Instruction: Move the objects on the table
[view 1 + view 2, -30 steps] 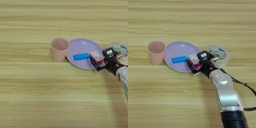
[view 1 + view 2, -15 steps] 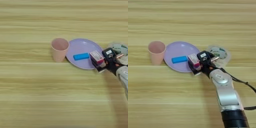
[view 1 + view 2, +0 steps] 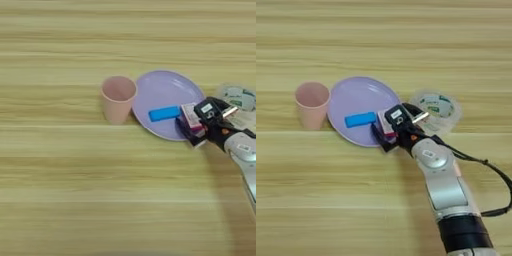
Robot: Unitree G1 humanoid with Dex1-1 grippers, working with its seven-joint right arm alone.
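The round lilac plate [image 3: 162, 92] [image 3: 356, 97] lies mid-table on the light wood table [image 3: 75, 190]. A bright-blue block [image 3: 164, 113] [image 3: 360, 119] rests on the plate's near part. At the plate's right rim sits the small red-and-white box [image 3: 190, 116] [image 3: 385, 123], between the black fingers of my right gripper [image 3: 194, 122] [image 3: 387, 128], which is open. The silver forearm [image 3: 443, 185] comes up from the bottom right.
A pink cup [image 3: 118, 98] [image 3: 311, 103] stands upright just left of the plate. A clear tape roll [image 3: 437, 107] [image 3: 239, 97] lies right of the plate, behind the gripper. A black cable [image 3: 486, 162] trails along the arm's right side.
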